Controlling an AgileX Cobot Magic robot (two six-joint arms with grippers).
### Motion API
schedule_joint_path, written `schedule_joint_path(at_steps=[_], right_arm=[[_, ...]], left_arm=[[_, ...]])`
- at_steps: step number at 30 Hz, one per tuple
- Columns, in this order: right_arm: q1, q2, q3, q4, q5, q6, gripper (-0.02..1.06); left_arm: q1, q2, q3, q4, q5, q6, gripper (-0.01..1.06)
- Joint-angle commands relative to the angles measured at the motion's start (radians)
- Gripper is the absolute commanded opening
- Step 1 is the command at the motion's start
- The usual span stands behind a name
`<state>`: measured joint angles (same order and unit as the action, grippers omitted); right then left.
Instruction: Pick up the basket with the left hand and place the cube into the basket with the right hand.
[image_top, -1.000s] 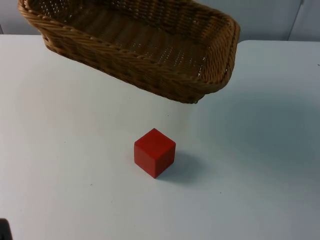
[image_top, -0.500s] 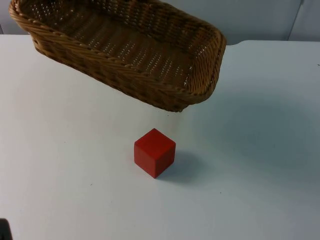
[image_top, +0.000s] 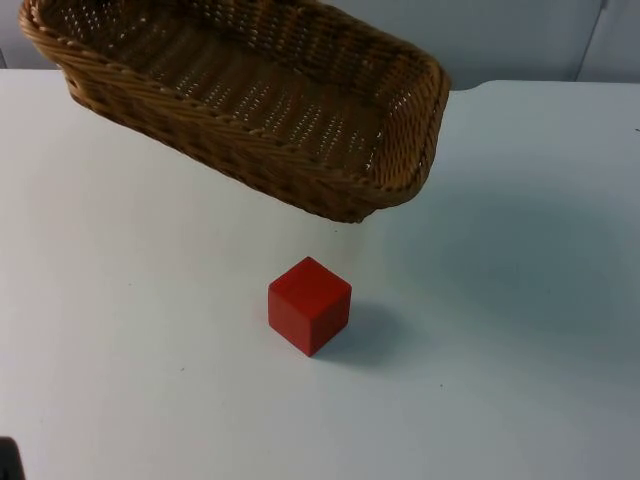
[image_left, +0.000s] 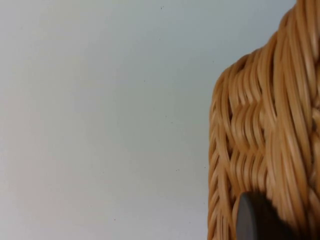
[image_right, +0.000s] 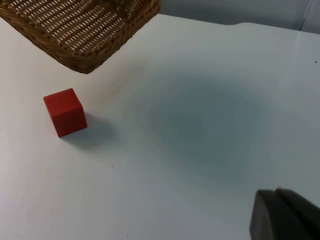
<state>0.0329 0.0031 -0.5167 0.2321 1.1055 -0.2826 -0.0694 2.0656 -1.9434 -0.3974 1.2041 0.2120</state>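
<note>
The basket (image_top: 250, 100) is already lifted above the desk (image_top: 520, 300), clamped at its rim by the left claw (image_left: 257, 220), while the red cube (image_top: 309, 305) is not yet taken and lies on the desk just in front of the basket, and the state of the right claw (image_right: 282, 215), well apart from the cube, cannot be told.

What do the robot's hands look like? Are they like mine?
Not much like yours. Of the left hand you see one fingertip: black, smooth and matte, with a rounded end, against the woven basket. The right hand shows a black fingertip too, blockier, with softened corners, above the white table. No markings show on either.
</note>
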Motion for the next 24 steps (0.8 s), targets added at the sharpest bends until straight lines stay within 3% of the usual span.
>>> schedule_joint_path(at_steps=[1,24], right_arm=[[-0.002,-0.003,0.003,0.004,-0.002,-0.005,0.0],[-0.002,-0.003,0.003,0.002,-0.002,-0.005,0.0]], left_arm=[[-0.002,-0.017,-0.01,-0.034,-0.009,-0.002,0.0],[-0.002,-0.017,-0.01,-0.034,-0.009,-0.002,0.0]])
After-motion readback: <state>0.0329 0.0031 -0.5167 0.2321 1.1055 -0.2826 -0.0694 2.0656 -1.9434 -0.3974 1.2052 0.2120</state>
